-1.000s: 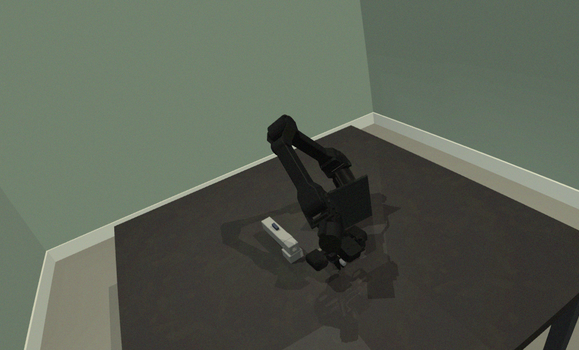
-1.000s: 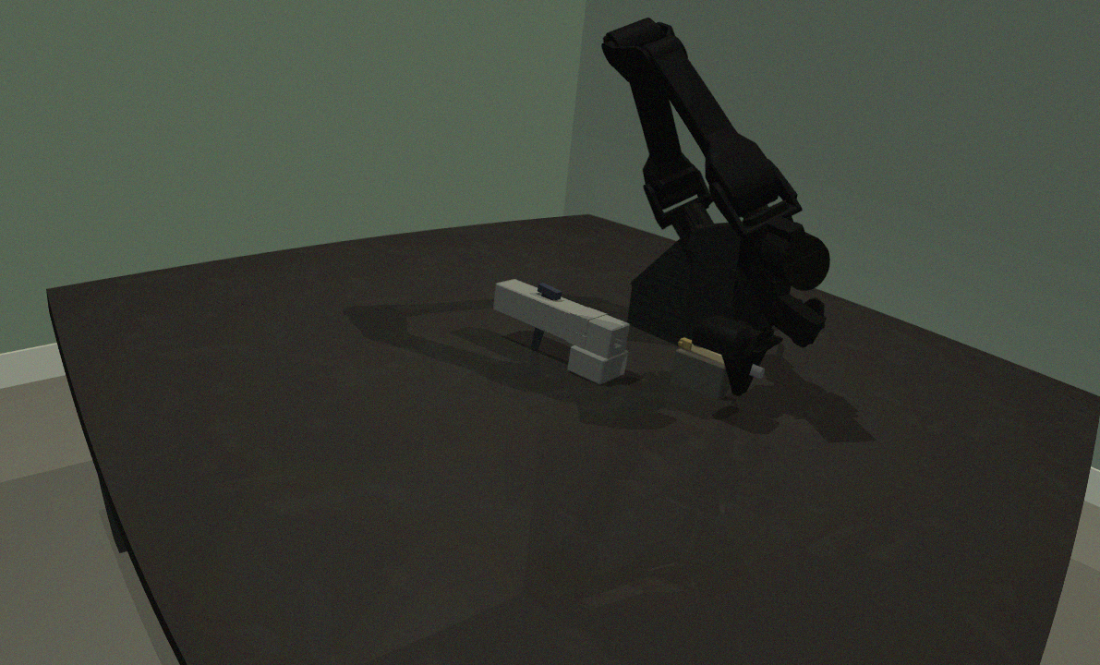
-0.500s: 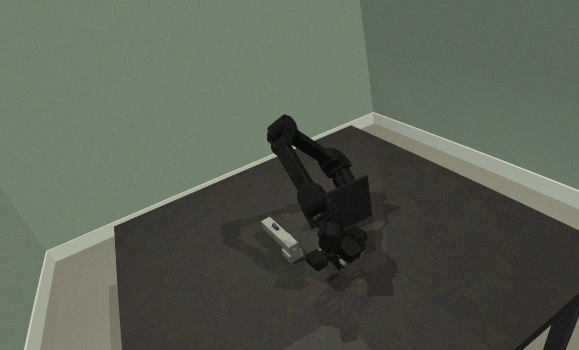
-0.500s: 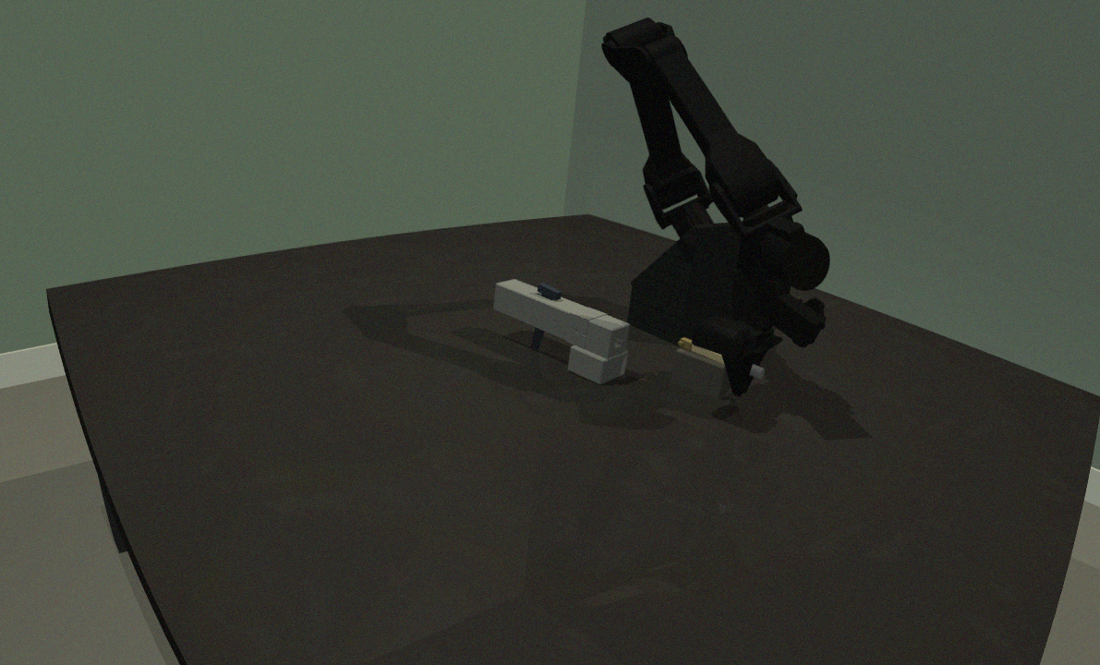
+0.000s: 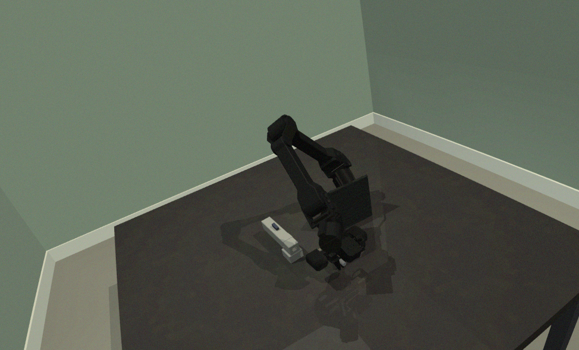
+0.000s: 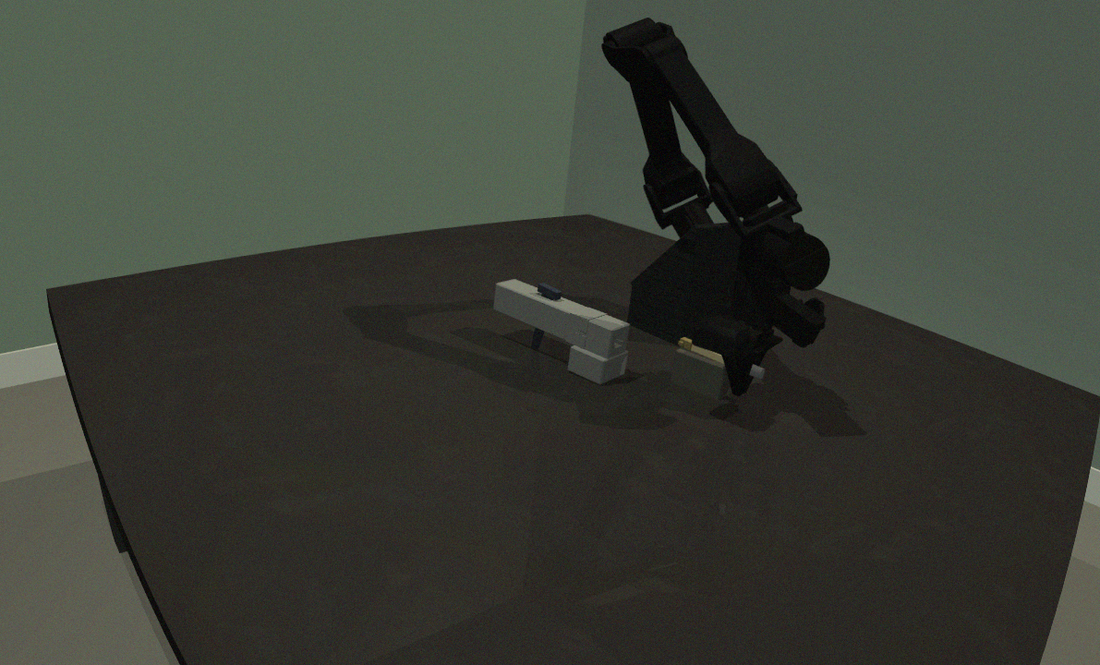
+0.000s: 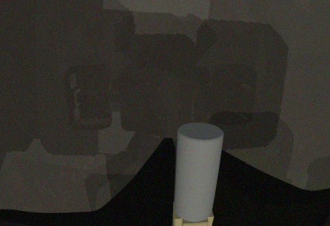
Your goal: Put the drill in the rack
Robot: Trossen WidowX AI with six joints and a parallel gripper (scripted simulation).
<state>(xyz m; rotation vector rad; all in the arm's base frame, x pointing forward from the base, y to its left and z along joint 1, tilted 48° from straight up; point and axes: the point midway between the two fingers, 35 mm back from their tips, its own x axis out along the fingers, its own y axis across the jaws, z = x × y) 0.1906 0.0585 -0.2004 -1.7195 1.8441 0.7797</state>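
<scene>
The light grey drill (image 5: 342, 262) (image 6: 757, 372) (image 7: 197, 174) is a short cylinder. My gripper (image 6: 739, 381) (image 7: 181, 145) is shut on it, low over the table, with its end sticking out past the fingers. The rack (image 6: 699, 378) is a low block with a yellow top, just behind the fingers. The drill lines up with the yellow part; whether it rests in it is hidden. The long pale housing (image 5: 280, 234) (image 6: 553, 312) stands off to the left, with the dark blue key (image 5: 275, 226) (image 6: 549, 291) showing on top. A dark blue piece also shows beneath it.
The housing stands on a small pale block (image 5: 292, 254) (image 6: 597, 364) at its near end. The arm's dark base plate (image 5: 351, 202) stands behind the gripper. All of it is on a dark brown table (image 5: 204, 300) (image 6: 371, 496).
</scene>
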